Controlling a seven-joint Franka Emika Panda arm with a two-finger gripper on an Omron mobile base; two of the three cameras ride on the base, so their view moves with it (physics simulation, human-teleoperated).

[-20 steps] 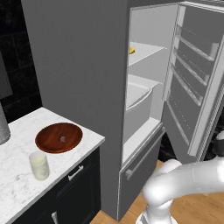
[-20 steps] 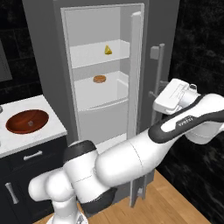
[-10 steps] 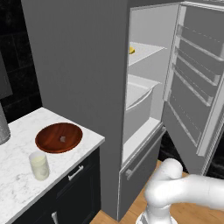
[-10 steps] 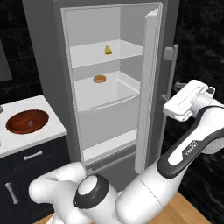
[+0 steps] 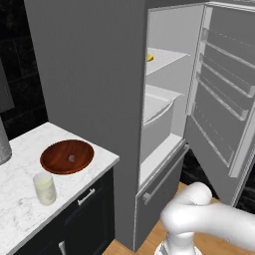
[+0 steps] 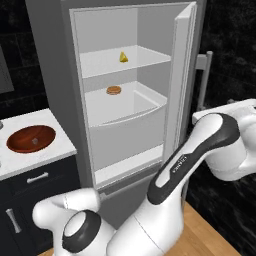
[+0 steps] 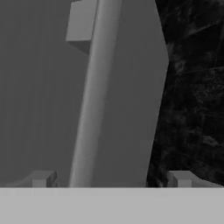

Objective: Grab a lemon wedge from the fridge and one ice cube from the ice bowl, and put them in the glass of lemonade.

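Since a second ago your arm has swung right, behind the open fridge (image 6: 145, 30) door. Your gripper (image 7: 111, 180) faces the door's bar handle (image 7: 89, 109), jaws wide, holding nothing. You see the ice bowl (image 5: 66, 156) and lemonade glass (image 5: 44, 188) on the counter (image 5: 20, 209); the lemon wedge (image 6: 123, 57) sits on the upper shelf.

The lemon wedge (image 6: 123, 57) lies on the upper shelf in the fridge (image 6: 125, 30); the ice bowl (image 6: 31, 139) stands left, the glass of lemonade (image 5: 44, 188) near it.

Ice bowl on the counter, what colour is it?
Reddish-brown wood, clearest in the left base view.
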